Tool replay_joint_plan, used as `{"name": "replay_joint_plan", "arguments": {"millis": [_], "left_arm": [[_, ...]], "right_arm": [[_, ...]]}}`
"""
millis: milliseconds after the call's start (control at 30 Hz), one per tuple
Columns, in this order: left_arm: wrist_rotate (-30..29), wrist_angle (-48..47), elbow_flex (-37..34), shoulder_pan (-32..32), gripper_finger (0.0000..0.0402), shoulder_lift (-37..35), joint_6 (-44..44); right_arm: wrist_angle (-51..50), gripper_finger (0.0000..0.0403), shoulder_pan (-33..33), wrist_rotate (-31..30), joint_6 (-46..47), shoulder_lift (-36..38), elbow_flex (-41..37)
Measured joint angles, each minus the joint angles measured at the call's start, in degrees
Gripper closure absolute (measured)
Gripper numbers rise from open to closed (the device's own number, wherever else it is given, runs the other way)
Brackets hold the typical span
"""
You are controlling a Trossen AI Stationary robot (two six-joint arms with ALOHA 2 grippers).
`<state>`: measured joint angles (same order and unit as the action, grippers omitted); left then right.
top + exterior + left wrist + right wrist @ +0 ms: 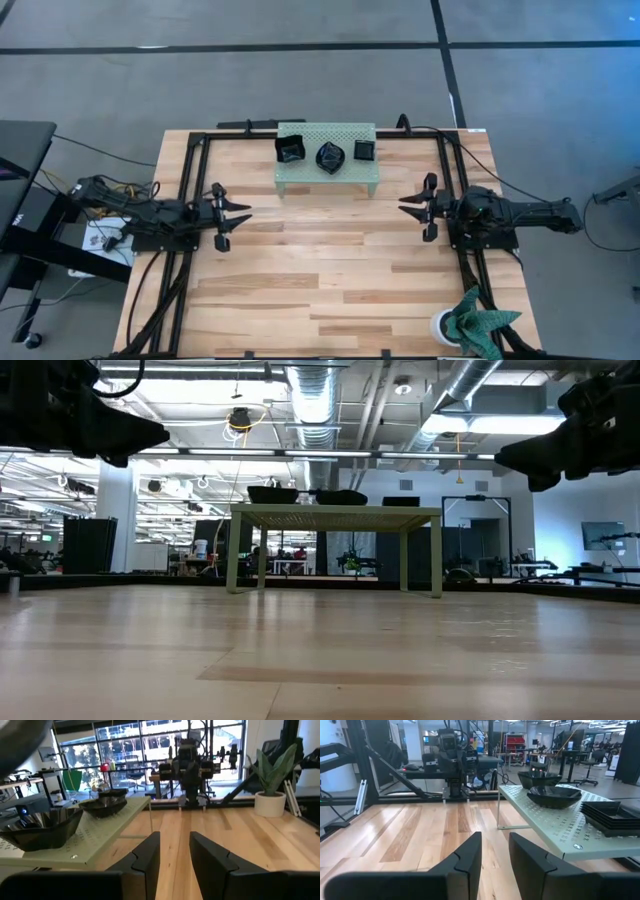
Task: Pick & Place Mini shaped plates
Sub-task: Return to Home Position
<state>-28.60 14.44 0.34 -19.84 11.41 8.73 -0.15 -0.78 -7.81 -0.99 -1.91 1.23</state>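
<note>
Three stacks of glossy black mini plates sit on the pale green perforated rack (327,158) at the table's far middle: a wavy-edged stack (291,150) on the left, a leaf-like stack (330,157) in the middle, a small square stack (365,149) on the right. The right wrist view shows the square stack (612,816) nearest; the left wrist view shows the wavy stack (42,827) nearest. My left gripper (243,212) hovers open at the table's left, nearer than the rack. My right gripper (405,205) hovers open at the right, facing it.
The rack stands on four legs (335,545), raised above the wooden table (320,280). A potted plant (475,322) stands at the near right corner. Black frame rails (190,200) run along the table's sides. Bare wood lies between the grippers.
</note>
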Motion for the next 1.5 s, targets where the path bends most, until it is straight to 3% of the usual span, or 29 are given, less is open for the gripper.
{"name": "replay_joint_plan", "arguments": {"millis": [467, 833, 1067, 1167, 1267, 1367, 1500], "left_arm": [[-0.02, 0.14, 0.00, 0.00, 0.0294, 5.52, -0.02], [-0.03, 0.22, 0.00, 0.00, 0.0294, 5.97, -0.02], [-0.04, 0.23, 0.00, 1.29, 0.0294, -0.21, -0.28], [-0.04, 0.11, 0.00, 1.71, 0.0294, -4.82, -6.66], [0.34, -5.77, 0.04, 2.30, 0.0294, -9.75, -7.68], [4.77, -9.18, 0.03, 3.32, 0.0294, -11.36, -9.03], [16.80, -11.32, 0.02, 4.92, 0.0294, -11.40, -9.05]], "right_arm": [[-0.04, 0.0310, 0.00, -0.07, 0.00, 0.00, 0.00], [-0.06, 0.0310, -0.02, -0.13, 0.00, 0.00, 0.00], [-0.07, 0.0310, -0.02, -0.13, 0.00, 0.00, 0.00], [-0.07, 0.0310, -0.02, -0.13, 0.00, 0.00, 0.00], [-0.08, 0.0310, -0.02, -0.11, 0.00, 0.00, 0.00], [-0.08, 0.0310, -0.02, -0.13, 0.00, 0.00, 0.00], [-0.08, 0.0310, -0.01, -0.10, 0.00, 0.04, 0.00]]}}
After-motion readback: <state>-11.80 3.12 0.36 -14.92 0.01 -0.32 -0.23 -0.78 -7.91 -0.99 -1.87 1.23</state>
